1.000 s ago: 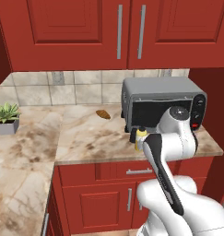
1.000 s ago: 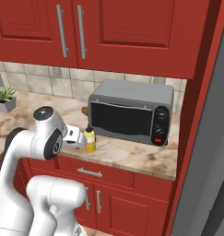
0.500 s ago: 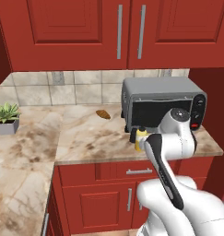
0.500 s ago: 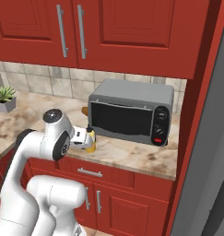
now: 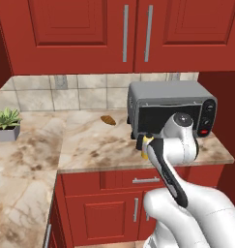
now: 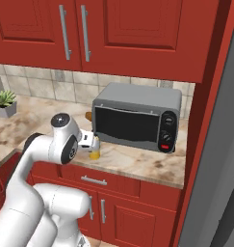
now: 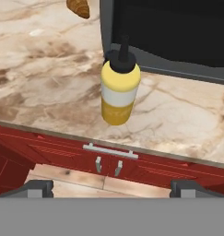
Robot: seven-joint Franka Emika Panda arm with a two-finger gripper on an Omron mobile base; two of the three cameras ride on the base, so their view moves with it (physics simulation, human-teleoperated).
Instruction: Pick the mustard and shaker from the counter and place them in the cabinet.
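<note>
Hovering: fingers (image 7: 111, 188) spread wide, empty | mustard (image 7: 119, 87) upright on counter (image 7: 49, 83), beside toaster oven (image 7: 178, 32)

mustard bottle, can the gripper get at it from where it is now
Probably yes. The mustard bottle stands upright on the counter straight ahead of the open gripper, nothing between them; the toaster oven sits close behind it.

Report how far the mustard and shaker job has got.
Done: nothing stowed yet. In hand: the gripper is open and in front of the mustard, which stands upright on the counter in front of the toaster oven. Left: grasp the mustard, move it to the cabinet, then do the shaker.
</note>
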